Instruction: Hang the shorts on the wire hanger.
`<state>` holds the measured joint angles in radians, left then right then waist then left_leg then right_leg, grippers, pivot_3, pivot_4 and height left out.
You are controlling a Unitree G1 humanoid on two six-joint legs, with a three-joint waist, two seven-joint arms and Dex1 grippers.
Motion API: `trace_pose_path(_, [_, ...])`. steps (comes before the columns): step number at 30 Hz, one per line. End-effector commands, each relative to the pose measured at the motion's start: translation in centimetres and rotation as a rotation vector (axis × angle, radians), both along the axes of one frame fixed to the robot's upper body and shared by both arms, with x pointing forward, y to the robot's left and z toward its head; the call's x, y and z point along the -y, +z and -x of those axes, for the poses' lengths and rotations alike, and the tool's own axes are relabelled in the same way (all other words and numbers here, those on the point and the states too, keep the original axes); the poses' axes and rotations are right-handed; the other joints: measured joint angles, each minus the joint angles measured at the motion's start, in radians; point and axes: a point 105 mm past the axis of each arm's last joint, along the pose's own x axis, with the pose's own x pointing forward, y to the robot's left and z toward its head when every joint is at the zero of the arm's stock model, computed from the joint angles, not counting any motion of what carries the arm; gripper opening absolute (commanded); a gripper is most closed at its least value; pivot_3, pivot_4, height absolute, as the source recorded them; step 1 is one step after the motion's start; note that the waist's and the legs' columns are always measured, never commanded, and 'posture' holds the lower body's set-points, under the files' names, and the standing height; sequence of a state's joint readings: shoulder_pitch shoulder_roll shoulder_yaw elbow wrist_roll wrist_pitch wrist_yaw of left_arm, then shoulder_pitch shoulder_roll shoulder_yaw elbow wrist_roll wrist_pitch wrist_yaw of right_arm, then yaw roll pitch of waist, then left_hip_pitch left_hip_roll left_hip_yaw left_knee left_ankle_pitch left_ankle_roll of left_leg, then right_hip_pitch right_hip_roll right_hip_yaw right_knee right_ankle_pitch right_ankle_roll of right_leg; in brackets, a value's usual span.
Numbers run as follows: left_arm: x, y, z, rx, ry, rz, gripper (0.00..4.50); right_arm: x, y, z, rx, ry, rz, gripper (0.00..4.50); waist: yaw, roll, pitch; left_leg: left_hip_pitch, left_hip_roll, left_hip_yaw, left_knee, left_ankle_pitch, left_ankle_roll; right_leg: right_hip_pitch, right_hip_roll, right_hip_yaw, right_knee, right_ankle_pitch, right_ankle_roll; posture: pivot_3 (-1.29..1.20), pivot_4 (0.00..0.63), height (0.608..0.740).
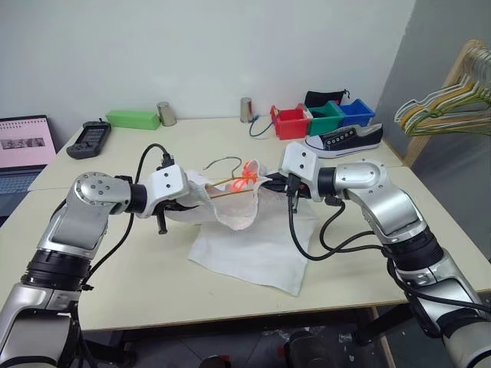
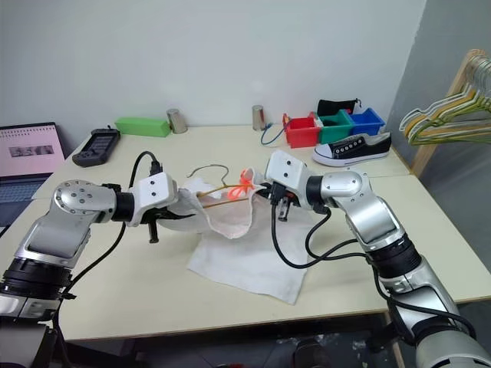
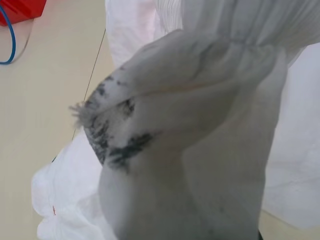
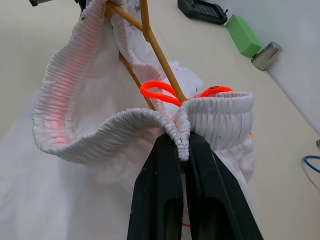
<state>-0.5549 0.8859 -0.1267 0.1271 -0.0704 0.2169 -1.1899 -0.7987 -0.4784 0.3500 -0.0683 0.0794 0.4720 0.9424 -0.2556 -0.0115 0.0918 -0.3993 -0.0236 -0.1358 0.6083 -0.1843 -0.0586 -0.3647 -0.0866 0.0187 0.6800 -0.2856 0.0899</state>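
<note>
The white shorts (image 1: pixel 247 238) hang between my two grippers, their lower part spread on the table (image 1: pixel 138 261). The tan wire hanger (image 1: pixel 230 190) runs through the ribbed waistband (image 4: pixel 120 122), its hook (image 1: pixel 222 160) rising behind. An orange-red drawstring (image 4: pixel 162 91) loops beside the wire. My right gripper (image 4: pixel 181 144) is shut on a pinched fold of the waistband's right end. My left gripper (image 2: pixel 181 208) is at the left end, its fingers wrapped in white fabric (image 3: pixel 190 125) with dark smudges.
At the back stand red (image 1: pixel 290 121), green and blue bins, a black-and-white sneaker (image 1: pixel 345 140), a green box (image 1: pixel 132 119), two metal cans and a black handheld device (image 1: pixel 89 139). A laptop (image 1: pixel 23 149) sits far left. Pastel hangers (image 1: pixel 445 107) hang on a wooden rack at right.
</note>
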Motion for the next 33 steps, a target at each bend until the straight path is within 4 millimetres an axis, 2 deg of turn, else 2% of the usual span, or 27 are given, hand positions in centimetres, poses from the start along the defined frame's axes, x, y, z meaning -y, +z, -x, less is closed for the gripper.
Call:
trace_pose_path(1, [0.8,1.3,0.2,0.056,-0.048,-0.005,0.0,0.5,1.9,0.1,0.044,0.026,-0.006,1.01,0.0,0.0,0.0,0.0,0.0,0.0,0.0,0.0,0.0,0.0,0.0,0.0,0.0,0.0,0.0,-0.22,0.01,0.74])
trace_pose_path(3, [0.7,1.2,0.3,0.055,-0.046,-0.006,0.0,0.8,2.3,0.1,0.053,0.031,0.001,1.59,0.001,0.0,0.0,0.0,0.0,0.0,0.0,0.0,0.0,0.0,0.0,0.0,0.0,0.0,0.0,-0.22,0.01,0.74])
trace_pose_path(4, [0.7,1.2,0.3,0.055,-0.045,-0.007,0.0,0.9,2.5,0.1,0.059,0.033,0.003,1.67,0.001,0.0,0.0,0.0,0.0,0.0,0.0,0.0,0.0,0.0,0.0,0.0,0.0,0.0,0.0,-0.22,0.011,0.74])
trace_pose_path(7, [0.6,1.1,0.4,0.054,-0.043,-0.008,0.0,1.3,3.1,0.2,0.064,0.04,0.005,2.34,0.001,0.0,0.0,0.0,0.0,0.0,0.0,0.0,0.0,0.0,0.0,0.0,0.0,0.0,0.0,-0.23,0.012,0.74])
trace_pose_path(11, [0.7,1.2,0.3,0.059,-0.045,-0.002,0.0,2.0,3.2,-0.9,0.11,0.001,0.035,3.35,0.0,0.0,0.0,0.0,0.0,0.0,0.0,0.0,0.0,0.0,0.0,0.0,0.0,0.0,0.0,-0.23,0.014,0.74])
trace_pose_path(12, [0.8,1.2,0.3,0.059,-0.047,0.0,0.0,2.0,3.2,-1.0,0.111,-0.001,0.037,3.48,0.0,0.0,0.0,0.0,0.0,0.0,0.0,0.0,0.0,0.0,0.0,0.0,0.0,0.0,0.0,-0.22,0.016,0.74])
trace_pose_path(17, [0.8,1.2,0.5,0.057,-0.054,0.001,0.0,2.4,2.7,-1.4,0.128,0.018,0.098,3.48,0.001,0.0,0.0,0.0,0.0,0.0,0.0,0.0,0.0,0.0,0.0,0.0,0.0,0.0,0.0,-0.22,0.018,0.74])
trace_pose_path(21, [1.0,1.3,0.7,0.058,-0.065,0.003,0.0,4.3,-0.1,-2.2,0.115,0.029,0.292,3.48,0.003,0.0,0.0,0.0,0.0,0.0,0.0,0.0,0.0,0.0,0.0,0.0,0.0,0.0,0.0,-0.21,0.014,0.74])
trace_pose_path(24, [1.1,1.4,0.8,0.062,-0.071,-0.001,0.0,5.0,-1.1,-3.0,0.094,0.014,0.367,3.48,0.003,0.0,0.0,0.0,0.0,0.0,0.0,0.0,0.0,0.001,0.0,0.0,0.0,0.0,0.0,-0.2,0.012,0.74])
trace_pose_path(28, [1.4,1.4,1.0,0.064,-0.077,-0.001,0.0,4.8,-2.1,-4.0,0.097,0.011,0.436,3.48,-0.002,0.001,0.0,0.001,0.0,0.0,0.0,0.0,0.0,0.001,0.0,0.0,0.0,0.0,0.0,-0.19,0.007,0.74])
trace_pose_path(33, [1.4,1.2,1.2,0.067,-0.076,-0.017,0.0,3.3,-2.2,-4.6,0.123,0.036,0.457,3.48,-0.006,0.0,0.0,0.001,0.0,0.0,0.0,0.0,0.0,0.001,0.0,0.0,0.0,0.0,0.0,-0.18,0.003,0.74])
